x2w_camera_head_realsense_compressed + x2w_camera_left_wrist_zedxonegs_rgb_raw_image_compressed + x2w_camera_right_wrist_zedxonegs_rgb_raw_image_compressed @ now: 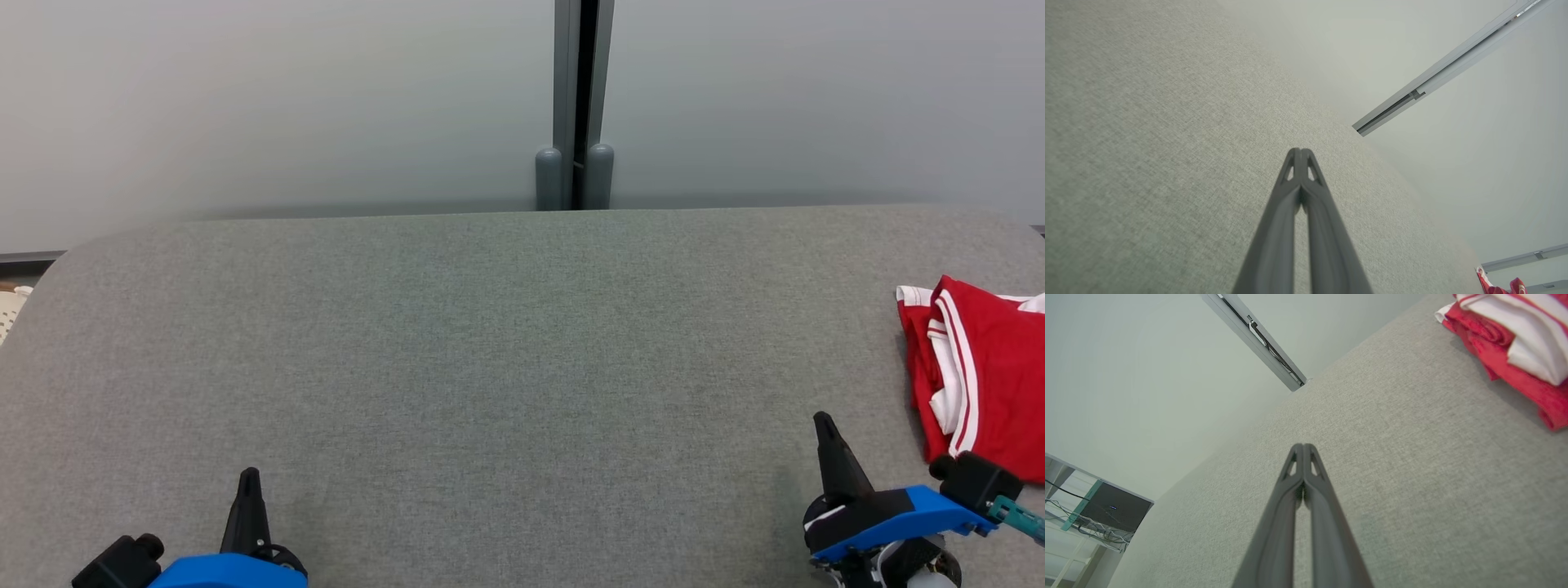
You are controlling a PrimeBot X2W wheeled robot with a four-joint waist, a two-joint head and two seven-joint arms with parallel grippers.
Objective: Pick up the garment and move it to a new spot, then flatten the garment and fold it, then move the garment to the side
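Note:
The garment [980, 376] is red with white stripes and lies folded at the right edge of the grey fabric surface [490, 351]. It also fills the top right corner of the right wrist view as the garment [1515, 339], and a sliver of the garment [1498, 286] peeks in at the bottom right of the left wrist view. My right gripper [823, 420] stands shut with nothing in it, just left of the garment and apart from it. At the lower left my left gripper [249, 475] is shut too and holds nothing. Both pairs of fingertips meet at a point: left gripper [1300, 152], right gripper [1303, 447].
A pale frosted wall runs behind the surface, with a grey vertical post [575, 106] at its middle. A shelf with a dark box [1114, 508] and cables stands off past the surface's far corner. A pale object [10, 310] sits beyond the left edge.

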